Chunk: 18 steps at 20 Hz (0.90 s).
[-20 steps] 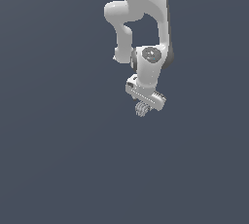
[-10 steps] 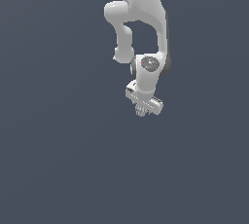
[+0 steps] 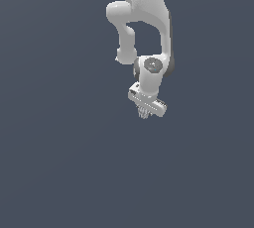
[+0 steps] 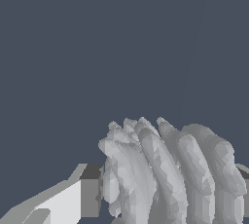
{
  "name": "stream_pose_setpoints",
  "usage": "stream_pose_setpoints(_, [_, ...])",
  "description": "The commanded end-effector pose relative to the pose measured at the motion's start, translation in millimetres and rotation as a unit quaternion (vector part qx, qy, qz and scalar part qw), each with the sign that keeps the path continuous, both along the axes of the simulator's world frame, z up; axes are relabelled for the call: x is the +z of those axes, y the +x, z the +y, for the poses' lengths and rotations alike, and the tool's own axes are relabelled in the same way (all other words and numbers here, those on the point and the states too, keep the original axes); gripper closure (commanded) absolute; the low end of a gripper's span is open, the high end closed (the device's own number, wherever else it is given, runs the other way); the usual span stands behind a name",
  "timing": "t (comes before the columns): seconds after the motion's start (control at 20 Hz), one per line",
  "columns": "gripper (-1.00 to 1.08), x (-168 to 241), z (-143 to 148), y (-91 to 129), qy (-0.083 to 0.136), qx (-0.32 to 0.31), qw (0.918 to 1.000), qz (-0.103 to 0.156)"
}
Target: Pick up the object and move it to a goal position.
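Observation:
The object (image 4: 165, 174) is a pale grey, ribbed, lumpy item that fills the space between my fingers in the wrist view. One finger (image 4: 90, 191) presses its side; the opposite finger barely shows at the picture's edge. In the exterior view the white arm hangs down in mid-scene, and the gripper (image 3: 144, 113) is shut on the object (image 3: 144, 113), a small ribbed lump poking out below the hand. Nothing shows touching the object from below.
A plain dark blue-grey ground (image 3: 59, 162) fills the scene around the arm in both views. No other objects, containers or edges show.
The hand has barely moved. The object stays gripped between the fingers.

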<state>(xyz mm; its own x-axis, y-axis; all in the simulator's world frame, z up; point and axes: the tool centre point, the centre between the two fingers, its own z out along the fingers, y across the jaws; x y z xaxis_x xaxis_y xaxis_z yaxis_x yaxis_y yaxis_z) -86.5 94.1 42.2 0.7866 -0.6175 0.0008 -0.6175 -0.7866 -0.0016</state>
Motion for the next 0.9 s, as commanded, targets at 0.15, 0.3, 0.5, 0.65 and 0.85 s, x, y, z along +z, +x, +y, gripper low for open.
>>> stream_pose_setpoints(0.15, [1.08, 1.0, -0.8, 0.4, 0.0, 0.0, 1.0, 0.0])
stream_pose_setpoints(0.3, [1.08, 7.1, -4.5, 2.1, 0.0, 0.0, 1.0, 0.0])
stream_pose_setpoints(0.5, [1.08, 22.8, -14.2, 6.8, 0.0, 0.0, 1.0, 0.0])
stream_pose_setpoints(0.65, [1.08, 40.1, -24.8, 12.0, 0.0, 0.0, 1.0, 0.0])
stream_pose_setpoints(0.85, [1.08, 69.7, -43.3, 21.0, 0.0, 0.0, 1.0, 0.0])
